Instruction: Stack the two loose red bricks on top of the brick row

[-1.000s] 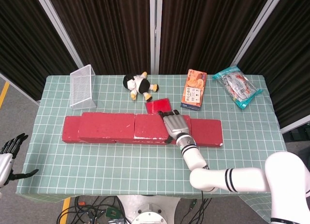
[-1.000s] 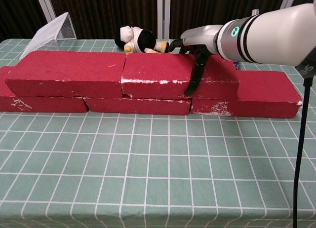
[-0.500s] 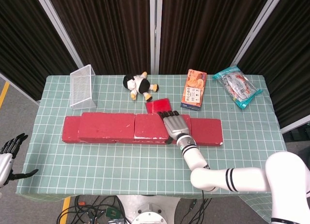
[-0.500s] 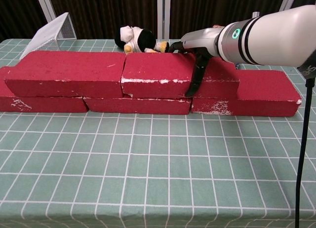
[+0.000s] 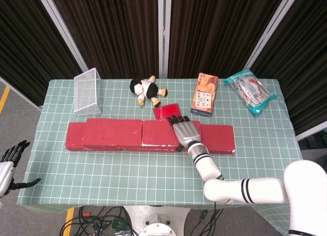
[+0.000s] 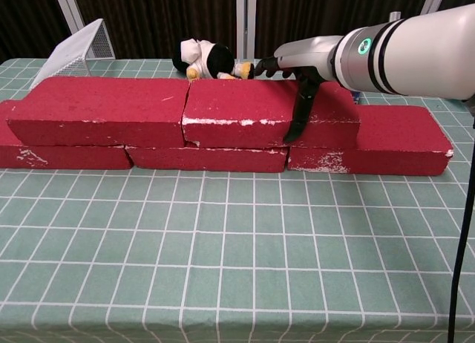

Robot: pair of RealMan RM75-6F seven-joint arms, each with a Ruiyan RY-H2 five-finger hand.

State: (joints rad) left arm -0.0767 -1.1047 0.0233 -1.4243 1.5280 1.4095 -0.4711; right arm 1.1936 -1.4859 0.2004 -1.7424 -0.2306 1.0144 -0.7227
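The right hand (image 6: 297, 83) lies at centre right of the chest view, palm down on the second-tier rectangular red brick (image 6: 256, 109), with its dark fingers (image 5: 176, 119) reaching over the far edge and the thumb hanging down the near face; whether it grasps the brick or only rests on it cannot be told. That brick has a rough matte red surface with white chipped edges and sits on the row of red bricks (image 5: 214, 139) that spans the middle of the table. A second upper red brick (image 6: 100, 105) sits to its left, end to end and touching it. From the chest view the lower course shows three brick faces. Behind the row, just beyond the fingertips, part of one further small red block (image 5: 166, 111) shows in the head view. The left hand (image 5: 11, 162) appears at the lower left edge of the head view, off the table, fingers spread and holding nothing. Further back on the green grid-pattern tablecloth (image 5: 153, 169) stand one white wire basket (image 5: 87, 90) at upper left, tipped on its side with nothing visible in it, one black-and-white plush toy (image 5: 147, 90), one orange snack box (image 5: 205, 94), and one clear teal-edged packet (image 5: 250, 90) at upper right.
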